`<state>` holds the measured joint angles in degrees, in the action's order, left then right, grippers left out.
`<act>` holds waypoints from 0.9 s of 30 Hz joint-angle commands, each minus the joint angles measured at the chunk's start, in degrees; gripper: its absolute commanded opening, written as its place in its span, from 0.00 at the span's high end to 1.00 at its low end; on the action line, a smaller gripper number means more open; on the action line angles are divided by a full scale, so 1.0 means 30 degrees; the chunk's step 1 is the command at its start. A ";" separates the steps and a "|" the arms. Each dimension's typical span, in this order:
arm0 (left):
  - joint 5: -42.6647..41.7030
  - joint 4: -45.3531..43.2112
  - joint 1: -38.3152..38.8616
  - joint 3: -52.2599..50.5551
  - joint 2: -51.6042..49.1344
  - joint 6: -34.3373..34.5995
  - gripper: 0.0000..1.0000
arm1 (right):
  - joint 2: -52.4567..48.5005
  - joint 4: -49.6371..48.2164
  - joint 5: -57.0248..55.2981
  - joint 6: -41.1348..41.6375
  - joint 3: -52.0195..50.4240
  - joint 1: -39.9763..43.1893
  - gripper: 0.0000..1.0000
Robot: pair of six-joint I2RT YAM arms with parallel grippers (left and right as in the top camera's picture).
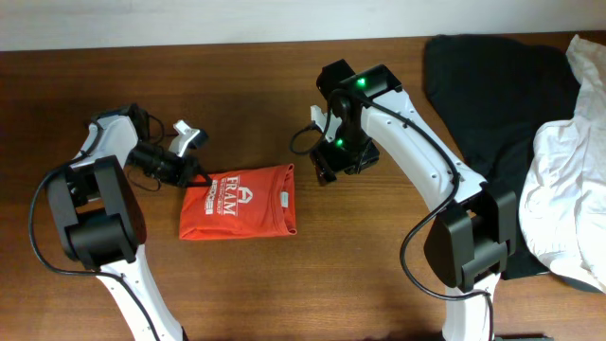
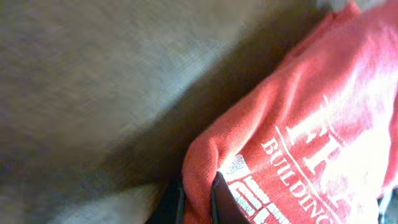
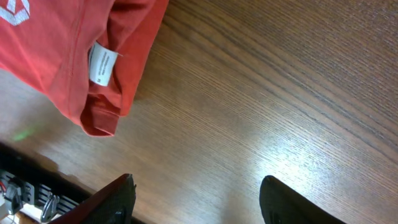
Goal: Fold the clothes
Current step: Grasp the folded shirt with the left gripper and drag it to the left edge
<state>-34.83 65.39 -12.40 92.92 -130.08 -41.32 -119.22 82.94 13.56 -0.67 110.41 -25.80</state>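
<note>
**Folded shirt pinched at one corner by the left gripper; right gripper held open beside it**

In the overhead view, the left gripper (image 1: 194,178) is seen at about 10 o'clock of the red-orange T-shirt (image 1: 241,204), at its upper left corner. In the left wrist view, the left gripper (image 2: 198,198) is closed on a rolled edge of the red-orange T-shirt (image 2: 311,124). A fold of cloth is pressed between the two dark fingers (image 2: 219,194), and white printed lettering is visible just beside the pinch.

The shirt is laid on the wooden table (image 1: 237,85) as a roughly rectangular, folded packet. It lies a little toward 9 o'clock of the table's middle, with its white logo facing up. A small white label (image 1: 283,198) is seen near its right edge.

The right gripper (image 1: 327,170) is held at about 2 o'clock of the shirt, near its upper right corner. In the right wrist view, the right gripper (image 3: 196,199) is shown with its jaws apart. Only bare wood is seen between the two fingers (image 3: 115,199). The shirt (image 3: 56,56) and its label (image 3: 102,64) are seen toward 10 o'clock of that view, apart from the fingers.

At 2 o'clock of the table a black garment (image 1: 492,95) is spread out. A white garment (image 1: 573,161) is piled partly over it at 3 o'clock.
</note>
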 commanded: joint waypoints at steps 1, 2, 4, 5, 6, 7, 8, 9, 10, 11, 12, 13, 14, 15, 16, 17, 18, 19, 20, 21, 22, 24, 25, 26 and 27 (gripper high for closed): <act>0.1931 -0.2448 -0.0831 0.0306 -0.0153 0.5042 0.99 | 0.0029 0.0153 -0.0168 -0.0204 -0.0109 0.0146 0.33; 0.2368 -0.3118 -0.1122 0.0568 -0.0153 0.6484 0.99 | 0.0029 0.0168 -0.0168 -0.0197 -0.0109 0.0146 0.32; 0.2747 -0.5027 -0.2171 0.1552 -0.0153 1.0484 0.99 | 0.0029 0.0219 -0.0175 -0.0197 -0.0109 0.0146 0.32; 0.2696 -0.5734 -0.2696 0.2004 -0.0153 1.2029 0.99 | 0.0029 0.0233 -0.0168 -0.0197 -0.0109 0.0146 0.32; 0.2696 -0.6229 -0.3126 0.2353 -0.0153 1.3245 0.99 | 0.0029 0.0233 -0.0168 -0.0197 -0.0109 0.0146 0.32; 0.2696 -0.6681 -0.3570 0.2652 -0.0153 1.4411 0.99 | 0.0029 0.0233 -0.0168 -0.0168 -0.0109 0.0146 0.32; 0.2688 -0.7147 -0.4138 0.2936 -0.0153 1.5905 0.99 | 0.0029 0.0233 -0.0168 -0.0131 -0.0109 0.0146 0.32; 0.2710 -0.7410 -0.4677 0.3096 -0.0153 1.7187 0.99 | 0.0029 0.0233 -0.0168 -0.0124 -0.0109 0.0146 0.32; 0.2696 -0.7570 -0.5224 0.3118 -0.0153 1.8520 0.99 | 0.0029 0.0233 -0.0168 -0.0124 -0.0109 0.0146 0.32; 0.2703 -0.7548 -0.5668 0.3118 -0.0153 1.9620 0.99 | 0.0029 0.0248 -0.0168 -0.0124 -0.0109 0.0146 0.32; 0.2703 -0.7366 -0.6215 0.3111 -0.0153 2.1128 0.99 | 0.0029 0.0262 -0.0168 -0.0131 -0.0109 0.0146 0.32; 0.2710 -0.7118 -0.6703 0.3111 -0.0153 2.2352 0.99 | 0.0029 0.0277 -0.0168 -0.0131 -0.0109 0.0146 0.32; 0.2718 -0.6987 -0.7176 0.3111 -0.0153 2.3525 0.99 | 0.0029 0.0291 -0.0168 -0.0131 -0.0109 0.0146 0.32; 0.2710 -0.6929 -0.7643 0.3111 -0.0153 2.4786 0.99 | 0.0029 0.0299 -0.0168 -0.0131 -0.0109 0.0146 0.32; 0.2718 -0.6929 -0.8087 0.3111 -0.0153 2.5733 0.99 | 0.0029 0.0306 -0.0168 -0.0131 -0.0109 0.0146 0.32; 0.2805 -0.6929 -0.8408 0.3111 -0.0153 2.6214 0.99 | 0.0029 0.0306 -0.0168 -0.0131 -0.0109 0.0146 0.32; 0.3104 -0.6914 -0.8765 0.3111 -0.0153 2.6658 0.99 | 0.0029 0.0321 -0.0168 -0.0131 -0.0109 0.0146 0.32; 0.3483 -0.6885 -0.9129 0.3111 -0.0153 2.6906 0.99 | 0.0029 0.0357 -0.0168 -0.0131 -0.0109 0.0146 0.32; 0.3912 -0.6666 -0.9464 0.3111 -0.0153 2.7117 0.99 | 0.0029 0.0386 -0.0168 -0.0131 -0.0109 0.0146 0.32; 0.4328 -0.6353 -0.9712 0.3111 -0.0153 2.7409 0.99 | 0.0029 0.0393 -0.0168 -0.0124 -0.0109 0.0146 0.32; 0.4889 -0.5901 -1.0076 0.3089 -0.0153 2.7744 0.99 | 0.0029 0.0401 -0.0168 -0.0131 -0.0109 0.0146 0.32; 0.5275 -0.5683 -1.0564 0.3038 -0.0153 2.7853 0.99 | 0.0029 0.0401 -0.0168 -0.0131 -0.0109 0.0146 0.32; 0.5268 -0.5712 -1.0892 0.3031 -0.0153 2.7853 0.99 | 0.0029 0.0437 -0.0168 -0.0124 -0.0109 0.0146 0.32; 0.5268 -0.5712 -1.1125 0.3031 -0.0153 2.7853 0.99 | 0.0029 0.0459 -0.0168 -0.0124 -0.0109 0.0146 0.33; 0.5260 -0.5697 -1.1380 0.3031 -0.0153 2.7853 0.99 | 0.0029 0.0510 -0.0168 -0.0124 -0.0109 0.0146 0.33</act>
<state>-21.26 48.18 -44.23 101.69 -130.08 40.14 -119.22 83.99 13.39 -0.67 110.41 -25.80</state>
